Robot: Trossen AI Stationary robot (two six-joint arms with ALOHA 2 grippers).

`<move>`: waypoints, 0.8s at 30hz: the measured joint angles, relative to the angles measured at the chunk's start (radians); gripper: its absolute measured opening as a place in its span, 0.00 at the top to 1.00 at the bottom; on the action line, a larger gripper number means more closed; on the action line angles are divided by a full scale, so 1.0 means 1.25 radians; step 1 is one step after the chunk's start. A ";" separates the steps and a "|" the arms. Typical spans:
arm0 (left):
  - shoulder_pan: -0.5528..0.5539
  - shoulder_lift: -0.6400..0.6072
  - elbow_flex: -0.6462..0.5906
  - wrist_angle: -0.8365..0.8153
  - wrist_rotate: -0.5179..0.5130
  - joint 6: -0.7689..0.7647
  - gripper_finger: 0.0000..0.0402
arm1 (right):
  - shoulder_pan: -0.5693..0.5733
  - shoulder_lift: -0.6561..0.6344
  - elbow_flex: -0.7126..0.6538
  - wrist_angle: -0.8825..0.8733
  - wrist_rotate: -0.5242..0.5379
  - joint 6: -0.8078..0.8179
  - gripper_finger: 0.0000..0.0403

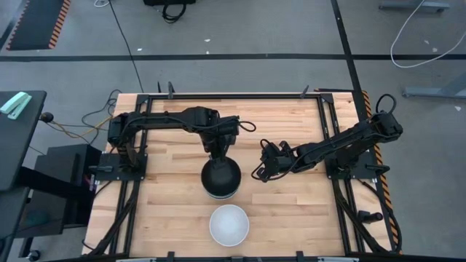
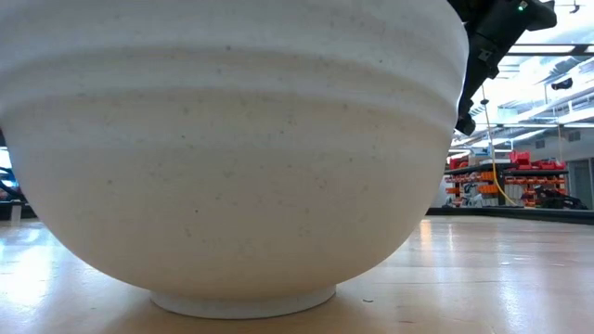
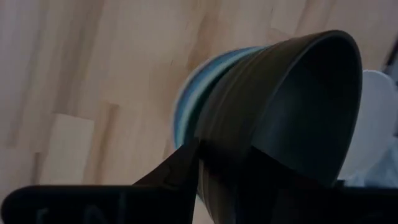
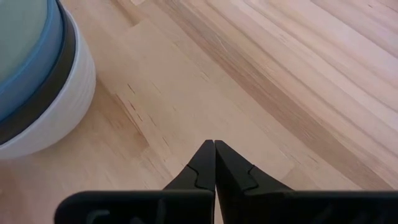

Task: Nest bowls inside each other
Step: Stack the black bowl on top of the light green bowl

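Observation:
My left gripper (image 1: 218, 154) is shut on a black bowl (image 1: 220, 175) over a stack of bowls (image 1: 220, 194) at mid-table. In the right wrist view the stack (image 4: 37, 81) shows a white bowl at the bottom, then black, blue and mint green nested inside. The left wrist view shows the stack's blue rim (image 3: 196, 87) below the held bowl (image 3: 292, 106). A single white bowl (image 1: 229, 224) stands on its foot near the near edge and fills the low view (image 2: 232, 148). My right gripper (image 1: 258, 173) (image 4: 214, 146) is shut, just right of the stack, touching nothing. My left gripper holds the black bowl by its rim on the far side (image 3: 208, 152). One finger (image 3: 177, 171) is outside the wall and the other is inside the bowl. The fingers come from above, pointing down. The bowl hangs over the stack; whether it touches the stack, I cannot tell.
Bare wooden tabletop (image 4: 280, 81) lies to the right of the stack and around the single white bowl. A black frame (image 1: 218, 95) runs around the table. Cables and floor lie beyond the far edge.

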 joint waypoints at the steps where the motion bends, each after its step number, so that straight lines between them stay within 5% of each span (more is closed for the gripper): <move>1: -0.002 0.000 0.000 0.000 0.014 0.001 0.75 | 0.000 0.000 0.000 0.000 0.000 0.000 0.98; 16: -0.016 -0.005 0.001 0.004 0.028 0.021 0.72 | 0.000 0.000 0.000 0.002 0.000 0.000 0.98; 24: -0.033 -0.003 0.001 -0.004 -0.120 0.049 0.69 | 0.002 0.000 0.000 0.002 0.000 0.000 0.98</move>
